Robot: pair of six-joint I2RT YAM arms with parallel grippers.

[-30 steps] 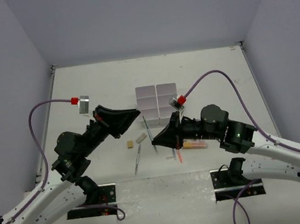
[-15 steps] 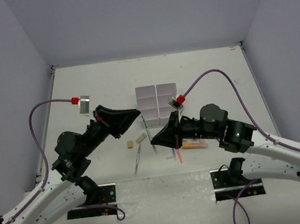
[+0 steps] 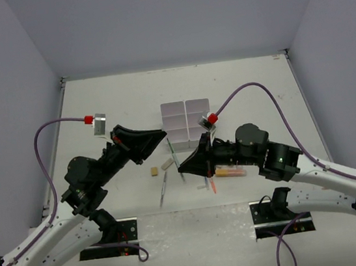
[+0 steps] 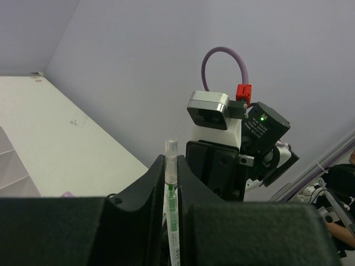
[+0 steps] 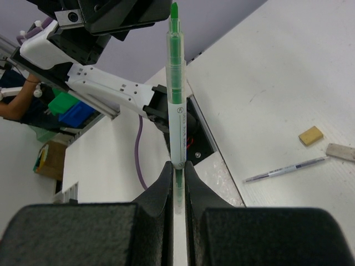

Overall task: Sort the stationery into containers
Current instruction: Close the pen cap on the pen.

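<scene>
A white pen with a green core point(image 3: 173, 151) is held between both grippers above the table. My left gripper point(image 3: 163, 135) is shut on its upper part; in the left wrist view the pen point(image 4: 172, 188) stands between the jaws of that gripper point(image 4: 171, 160), its clear tip poking out. My right gripper point(image 3: 181, 167) is shut on the other end; in the right wrist view the pen point(image 5: 176, 100) rises from that gripper point(image 5: 177, 166). The white six-compartment organizer point(image 3: 186, 117) stands just behind the grippers.
On the table lie a tan eraser point(image 3: 153, 172), a pale eraser point(image 3: 167, 164), a grey pen point(image 3: 163, 189), an orange marker point(image 3: 230, 172) and thin pens point(image 3: 210, 184). The right wrist view shows the tan eraser point(image 5: 310, 136) and the grey pen point(image 5: 285, 170).
My right gripper has shifted slightly to the left with the pen's end in it. The left arm has barely moved.
</scene>
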